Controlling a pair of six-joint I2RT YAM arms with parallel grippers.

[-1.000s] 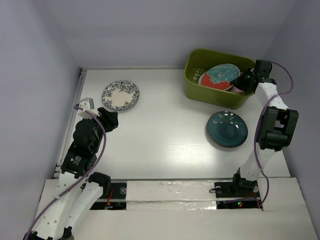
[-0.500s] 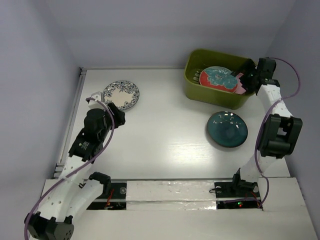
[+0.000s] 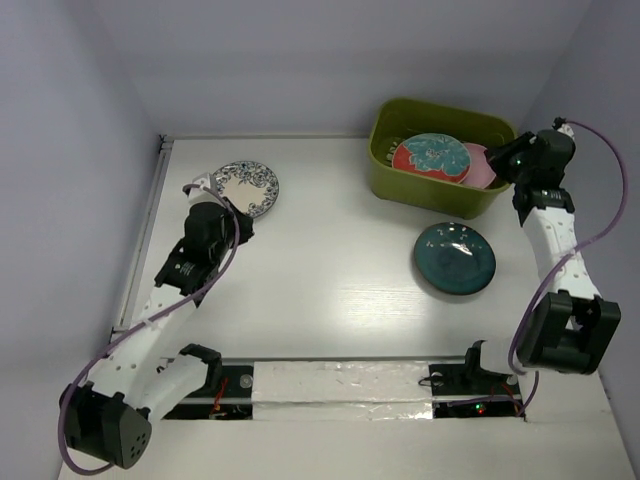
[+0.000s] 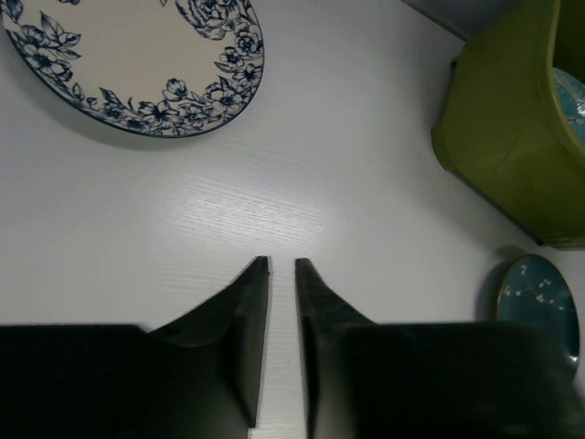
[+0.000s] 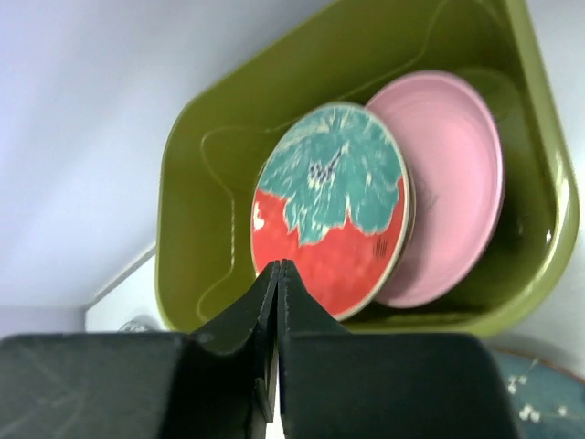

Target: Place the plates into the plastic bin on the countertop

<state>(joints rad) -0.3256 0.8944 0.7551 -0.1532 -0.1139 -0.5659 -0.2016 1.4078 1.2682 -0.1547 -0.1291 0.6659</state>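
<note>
- Overhead, the countertop is a flat white surface enclosed by pale lilac walls, with both arm bases at its near edge.
- Plastic bin: an olive-green tub with rounded corners, standing at the far right of the countertop.
- Red-and-teal floral plate: inside the bin, tilted, its right edge overlapping the pink plate, which sits toward the bin's right end. Whether further plates lie beneath these two cannot be told.
- Dark teal plate: flat on the countertop, on the near side of the bin and apart from it.
- White plate with dark floral rim: flat on the countertop at the far left, well apart from the bin.
- Left gripper: raised well over the countertop on the near side of the white plate, close to its rim but not touching it. In the left wrist view its fingers stand almost together, a narrow slit between them, and they hold nothing.
- Right gripper: raised at the bin's right end, pointing leftward over the rim. In the right wrist view its fingertips are pressed together with nothing between them, and the two plates lie beyond, untouched.
</note>
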